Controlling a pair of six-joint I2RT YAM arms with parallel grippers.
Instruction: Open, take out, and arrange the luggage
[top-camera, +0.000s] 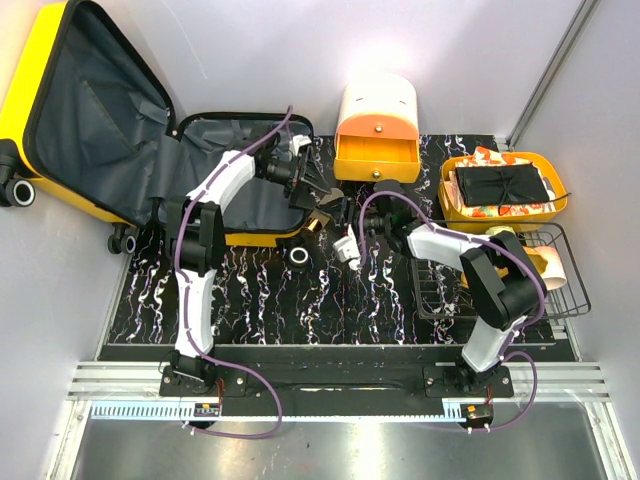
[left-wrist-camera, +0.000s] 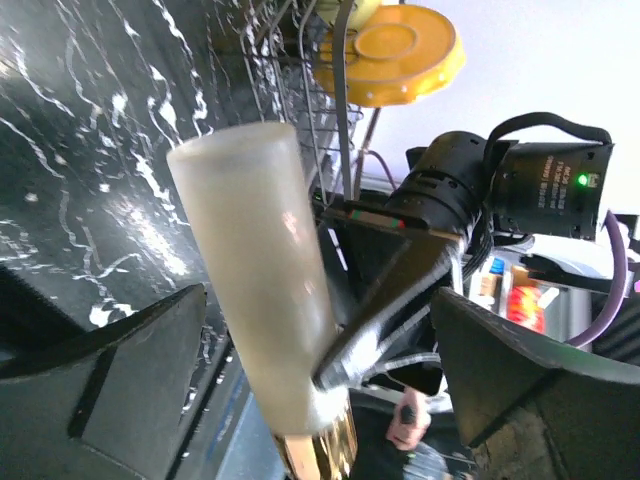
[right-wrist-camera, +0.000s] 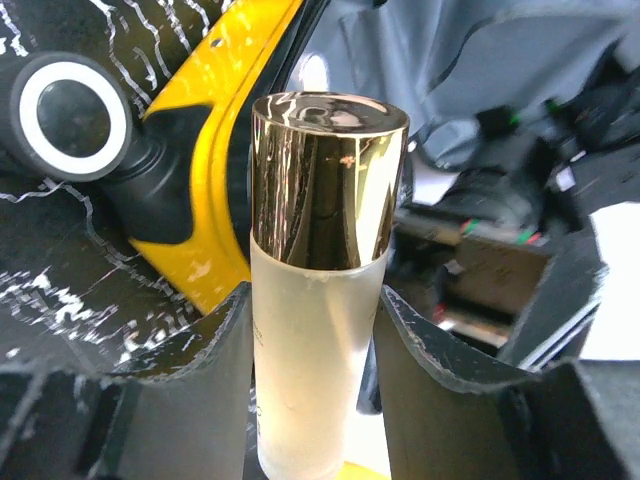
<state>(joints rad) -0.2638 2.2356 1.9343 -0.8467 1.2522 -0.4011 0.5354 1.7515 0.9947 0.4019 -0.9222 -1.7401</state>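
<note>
Right wrist: frosted bottle (right-wrist-camera: 318, 350), yellow luggage (right-wrist-camera: 215, 150)

No text can be read anywhere: the small white print on the black motor housing (left-wrist-camera: 553, 183) beside its green light is too fine, faint marks on the frosted bottle (right-wrist-camera: 308, 345) are blurred, and the orange-and-white patterned items (top-camera: 490, 157) in the yellow basket (top-camera: 447, 190) show no legible words.
</note>
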